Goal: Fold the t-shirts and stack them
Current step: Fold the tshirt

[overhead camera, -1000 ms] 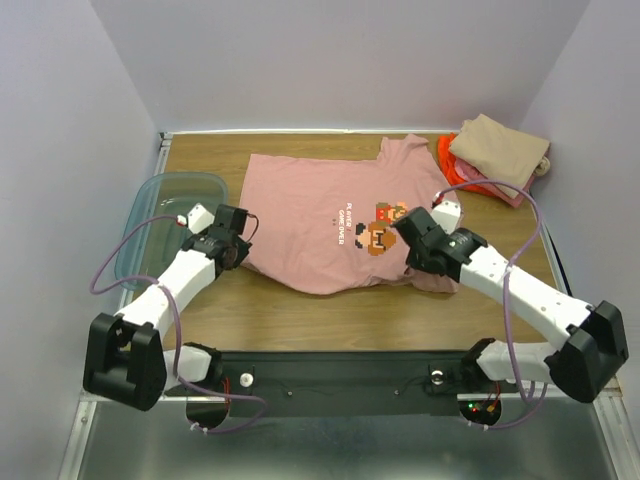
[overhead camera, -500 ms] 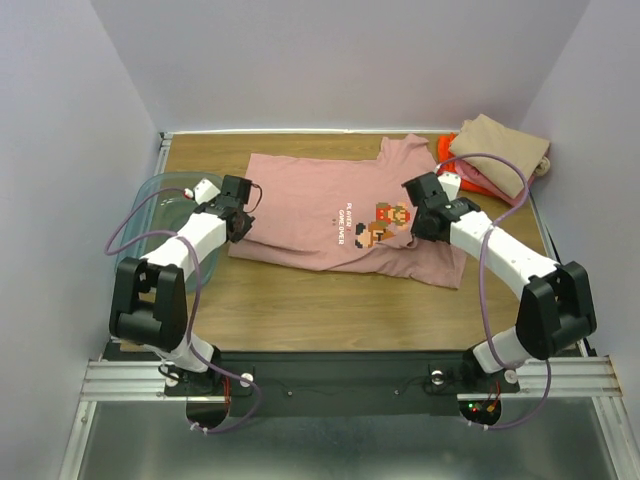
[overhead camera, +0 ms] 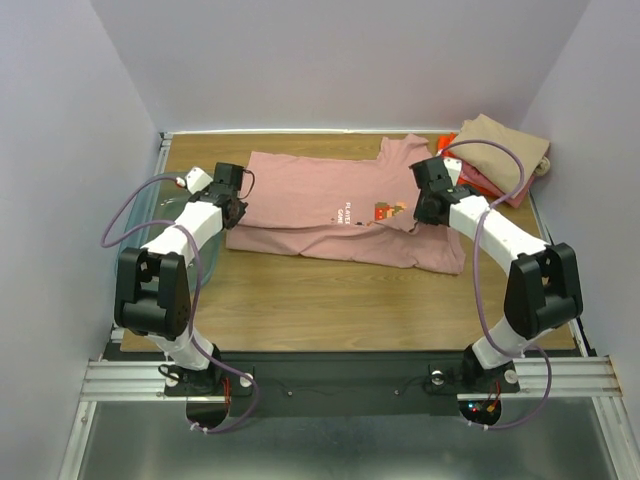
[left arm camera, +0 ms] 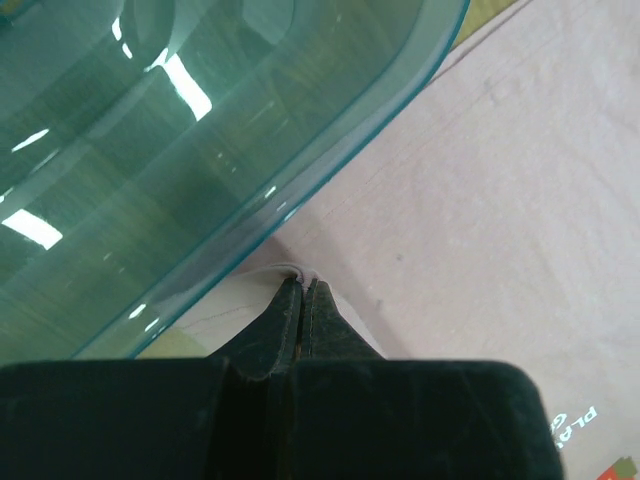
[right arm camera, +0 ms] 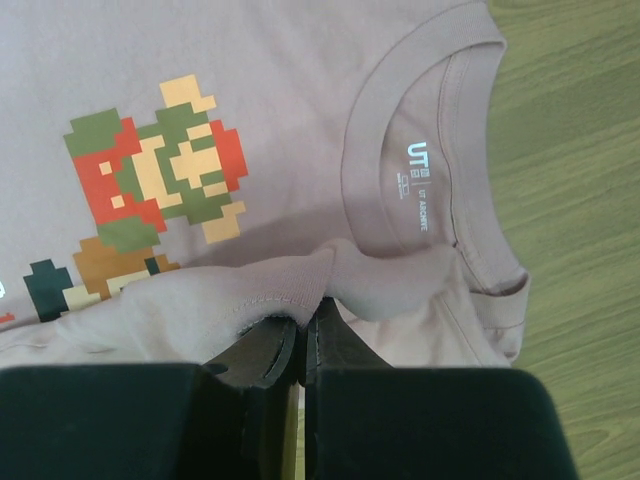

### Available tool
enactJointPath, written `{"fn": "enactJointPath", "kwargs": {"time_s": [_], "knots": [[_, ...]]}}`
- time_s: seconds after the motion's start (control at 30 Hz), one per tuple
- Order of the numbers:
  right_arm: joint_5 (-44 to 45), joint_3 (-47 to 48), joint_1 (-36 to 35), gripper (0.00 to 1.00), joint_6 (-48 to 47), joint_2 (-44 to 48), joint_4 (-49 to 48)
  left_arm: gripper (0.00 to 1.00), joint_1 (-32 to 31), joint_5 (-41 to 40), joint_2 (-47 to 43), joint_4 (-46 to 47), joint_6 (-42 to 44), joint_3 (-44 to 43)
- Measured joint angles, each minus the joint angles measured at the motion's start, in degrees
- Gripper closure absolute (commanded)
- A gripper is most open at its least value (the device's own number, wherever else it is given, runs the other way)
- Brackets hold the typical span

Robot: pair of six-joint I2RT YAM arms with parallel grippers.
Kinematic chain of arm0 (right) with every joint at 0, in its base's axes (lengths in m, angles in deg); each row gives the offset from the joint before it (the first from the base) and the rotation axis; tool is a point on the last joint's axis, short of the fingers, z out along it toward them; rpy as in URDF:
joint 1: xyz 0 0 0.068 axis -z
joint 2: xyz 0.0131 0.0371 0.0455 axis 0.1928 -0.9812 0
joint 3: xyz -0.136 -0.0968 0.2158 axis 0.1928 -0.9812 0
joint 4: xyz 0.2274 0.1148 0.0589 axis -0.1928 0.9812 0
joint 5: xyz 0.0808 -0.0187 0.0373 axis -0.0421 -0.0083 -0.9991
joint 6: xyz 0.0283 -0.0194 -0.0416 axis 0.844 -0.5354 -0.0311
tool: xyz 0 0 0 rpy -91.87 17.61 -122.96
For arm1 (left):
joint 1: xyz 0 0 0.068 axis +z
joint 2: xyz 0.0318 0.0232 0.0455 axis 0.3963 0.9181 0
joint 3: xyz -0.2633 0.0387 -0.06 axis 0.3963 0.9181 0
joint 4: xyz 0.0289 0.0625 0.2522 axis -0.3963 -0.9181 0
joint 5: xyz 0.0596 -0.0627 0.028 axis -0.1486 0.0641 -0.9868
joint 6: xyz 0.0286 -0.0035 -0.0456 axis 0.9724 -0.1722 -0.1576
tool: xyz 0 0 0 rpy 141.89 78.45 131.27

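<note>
Wood-grain tabletop point(overhead camera: 330, 300), boxed in by pale lilac walls point(overhead camera: 330, 60) on three sides.

Dusty-pink t-shirt point(overhead camera: 310, 200) lies across the back middle of the table, collar point(right arm camera: 420, 190) toward the right. Its near part is doubled over onto itself, so two layers show along the front edge. The pixel cartoon print point(right arm camera: 155, 170) sits face up, partly covered by a raised fold of cloth. A white size label shows inside the collar. A bit of white lettering point(left arm camera: 575, 425) shows at the lower right of the left wrist view.

Left gripper point(left arm camera: 302, 285): jaws pressed together, a small pucker of the pink cloth pinched at the tips. It is at the shirt's left edge, just beside the curved rim of the teal bin point(left arm camera: 200, 150). From above, the left gripper point(overhead camera: 232, 203) is between bin and shirt, and the bin is mostly hidden behind the arm.

Right gripper point(right arm camera: 305, 318): jaws together, clamped on a bunched hem fold of the same shirt. The fold is lifted over the print's lower edge, near the collar. From above, it point(overhead camera: 425, 210) sits at the shirt's right end.

Folded stack point(overhead camera: 497, 150) is in the back right corner, apart from the pink shirt. The tan shirt point(overhead camera: 505, 140) is on top. An orange edge point(overhead camera: 474, 180) and a pink edge point(overhead camera: 512, 196) peek out beneath it.

Purple cables point(overhead camera: 125, 215) loop off both arms.
</note>
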Motion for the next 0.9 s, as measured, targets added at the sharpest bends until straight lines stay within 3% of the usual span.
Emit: {"fn": "enactJointPath", "kwargs": {"time_s": [0.47,0.6,0.63,0.67,0.7,0.73,0.77,0.83,0.87,0.9], "knots": [[-1.4,3.5,2.4,0.99,-1.9,-5.6,-0.8,0.98,0.9,1.5,6.9,0.9,1.4,-3.8],[-1.6,8.0,3.5,0.95,-2.3,-10.6,-1.3,0.64,0.9,2.0,8.1,1.4,2.4,-5.0],[-1.7,8.8,3.8,0.89,-2.3,-11.8,-1.4,0.41,0.9,2.1,8.2,1.4,2.9,-5.3],[-1.8,9.3,4.0,0.84,-2.3,-12.7,-1.5,0.36,0.9,2.3,8.3,1.4,3.1,-5.7],[-1.8,9.8,4.1,0.79,-2.5,-13.4,-1.5,0.21,0.9,2.7,8.4,1.4,3.3,-6.4],[-1.9,10.3,4.3,0.74,-2.4,-14.2,-1.5,0.16,0.9,2.9,8.4,1.4,3.7,-6.8],[-1.9,11.0,4.4,0.62,-2.4,-15.0,-1.4,0.15,0.9,3.4,8.5,1.4,3.6,-7.2],[-2.0,12.2,4.5,0.51,-2.4,-16.3,-1.4,0.14,0.6,3.7,8.5,1.6,4.0,-8.0],[-1.9,13.5,4.7,0.40,-2.5,-17.3,-1.3,0.14,0.4,3.8,8.5,1.6,4.1,-8.2],[-2.1,14.4,4.8,0.37,-2.7,-18.0,-1.4,0.14,0.2,4.0,8.5,1.7,4.3,-8.2]]}}
